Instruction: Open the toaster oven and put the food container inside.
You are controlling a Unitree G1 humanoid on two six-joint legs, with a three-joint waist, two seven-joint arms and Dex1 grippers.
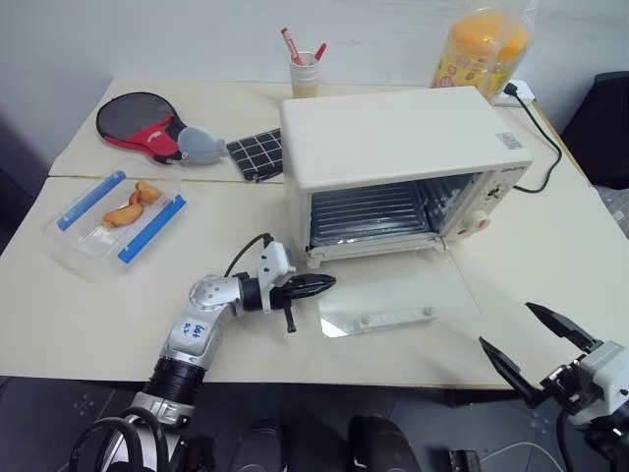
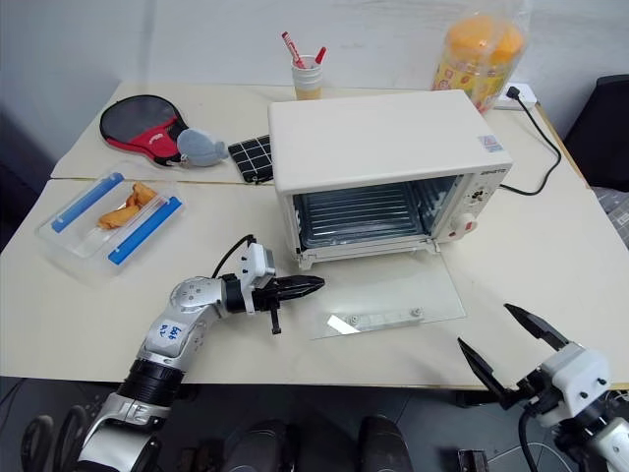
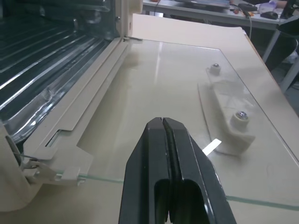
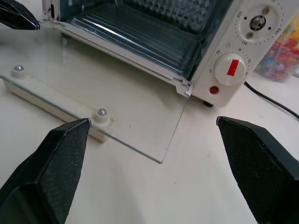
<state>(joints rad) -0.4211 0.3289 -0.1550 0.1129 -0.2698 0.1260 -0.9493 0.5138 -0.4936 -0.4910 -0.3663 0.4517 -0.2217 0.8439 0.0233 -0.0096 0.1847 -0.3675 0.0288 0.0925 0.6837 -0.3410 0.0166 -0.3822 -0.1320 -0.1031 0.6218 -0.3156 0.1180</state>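
A cream-white toaster oven sits near the middle of a pale table, its glass door folded fully down and lying flat on the tabletop in front of the open cavity, the white bar handle along the door's near edge. A wire rack shows inside the cavity. The left gripper hovers just beside the door's left edge, its two black fingers pressed together and holding nothing. The right gripper sits off the door's right front corner, over the table's near edge, fingers spread wide and empty. The food container, a clear box with two blue clips and orange-brown pieces inside, lies well to the left of the oven with bare tabletop between them. Behind the oven stand a cup of pens and a tall orange snack jar; a table tennis paddle lies behind the container.
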